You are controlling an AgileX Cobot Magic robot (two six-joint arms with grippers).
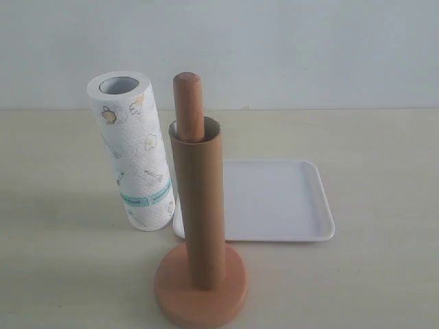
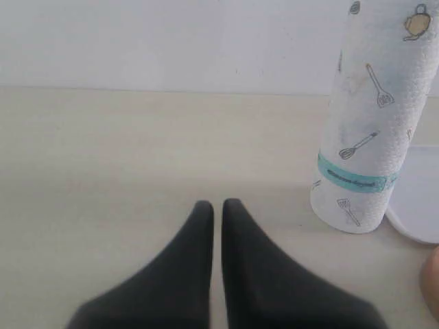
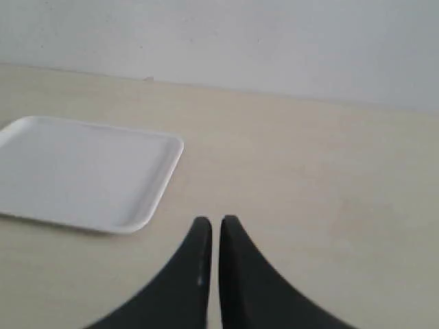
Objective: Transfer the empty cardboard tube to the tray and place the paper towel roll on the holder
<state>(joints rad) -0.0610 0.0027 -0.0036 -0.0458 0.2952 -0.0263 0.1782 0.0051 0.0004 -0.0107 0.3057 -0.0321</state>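
The empty cardboard tube (image 1: 199, 205) stands upright over the post of the wooden holder (image 1: 200, 291), whose rounded top (image 1: 188, 106) sticks out above it. The paper towel roll (image 1: 132, 151) stands upright on the table just left of the tube, touching the tray's corner. The white tray (image 1: 281, 202) lies empty behind and right of the holder. No gripper shows in the exterior view. My left gripper (image 2: 217, 205) is shut and empty, with the roll (image 2: 370, 123) ahead and to one side. My right gripper (image 3: 211, 223) is shut and empty, near the tray (image 3: 82, 171).
A pale beige table (image 1: 370, 288) carries everything, and a plain light wall (image 1: 309, 48) runs behind it. A sliver of the holder's base (image 2: 432, 288) shows at the edge of the left wrist view.
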